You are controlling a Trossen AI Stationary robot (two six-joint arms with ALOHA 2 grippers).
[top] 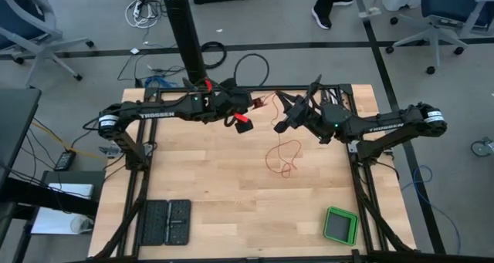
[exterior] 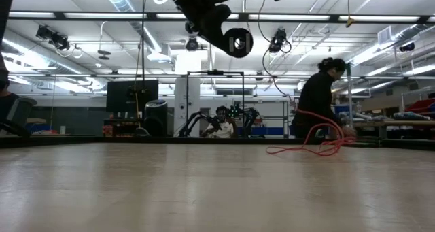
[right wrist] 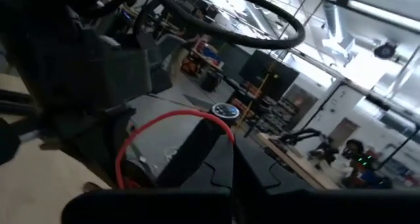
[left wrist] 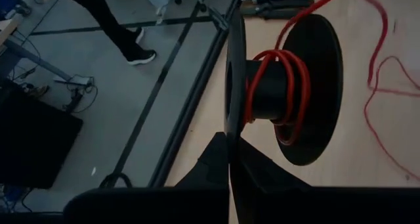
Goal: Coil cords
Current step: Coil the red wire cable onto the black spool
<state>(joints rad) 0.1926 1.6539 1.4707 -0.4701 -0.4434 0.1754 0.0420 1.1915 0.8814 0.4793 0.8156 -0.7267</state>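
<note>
Your left gripper point(top: 245, 123) is pressed together on a black spool point(left wrist: 289, 86) raised over the table's point(top: 201, 193) far edge, with several turns of red-orange cord point(top: 282, 156) wound on it. Your right gripper point(top: 282, 124), just beside it, pinches the cord; the rest lies looped on the table below.

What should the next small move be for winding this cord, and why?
Probably another wrap: the right gripper carries the red cord once more around the black spool held by the left gripper. A few turns sit on it; loose loops lie on the table.
</note>
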